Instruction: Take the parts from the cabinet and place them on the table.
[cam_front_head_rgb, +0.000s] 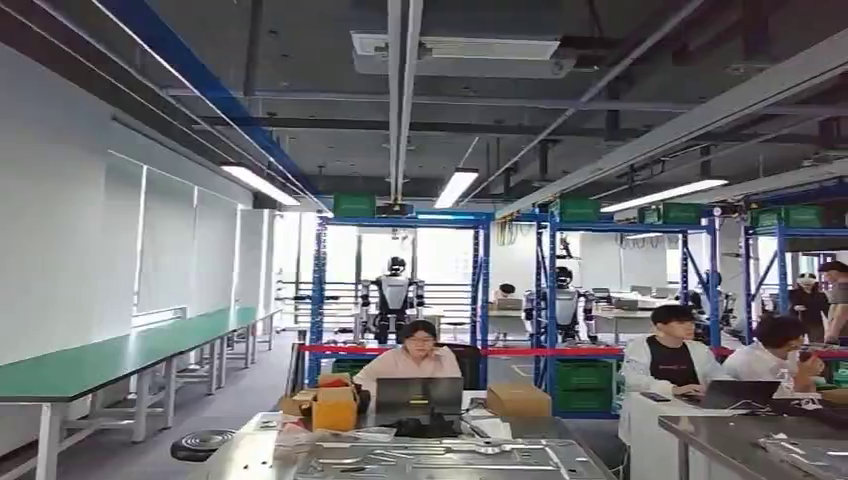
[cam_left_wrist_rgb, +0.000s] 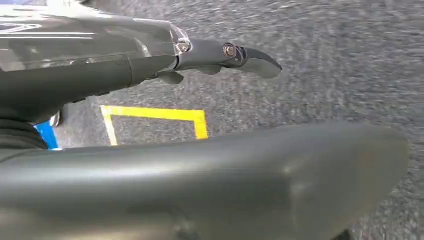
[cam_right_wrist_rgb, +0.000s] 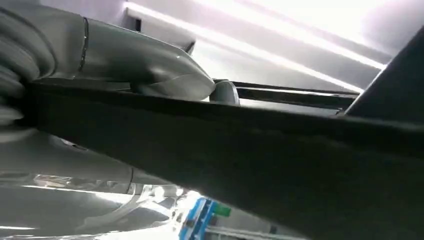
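In the head view a steel table (cam_front_head_rgb: 250, 462) stands straight ahead at the bottom edge, with flat metal parts (cam_front_head_rgb: 420, 458) lying on it. My left hand (cam_left_wrist_rgb: 150, 65) hangs over grey floor; its dark fingers (cam_left_wrist_rgb: 250, 57) stretch out straight, its thick thumb (cam_left_wrist_rgb: 225, 185) is apart from them, and nothing lies between. In the right wrist view my right hand (cam_right_wrist_rgb: 125, 60) holds a long, dark, flat part (cam_right_wrist_rgb: 250, 145), the grey thumb (cam_right_wrist_rgb: 170, 77) lying across one side of it. The part hides the fingers.
One person sits at a laptop behind the steel table, beside cardboard boxes (cam_front_head_rgb: 335, 405); two more sit further right. A second steel table (cam_front_head_rgb: 740, 440) is at the right. A long green bench (cam_front_head_rgb: 120, 355) runs along the left wall. Blue racks (cam_front_head_rgb: 400, 290) and other robots stand behind red tape. Yellow floor tape (cam_left_wrist_rgb: 155, 115) lies under my left hand.
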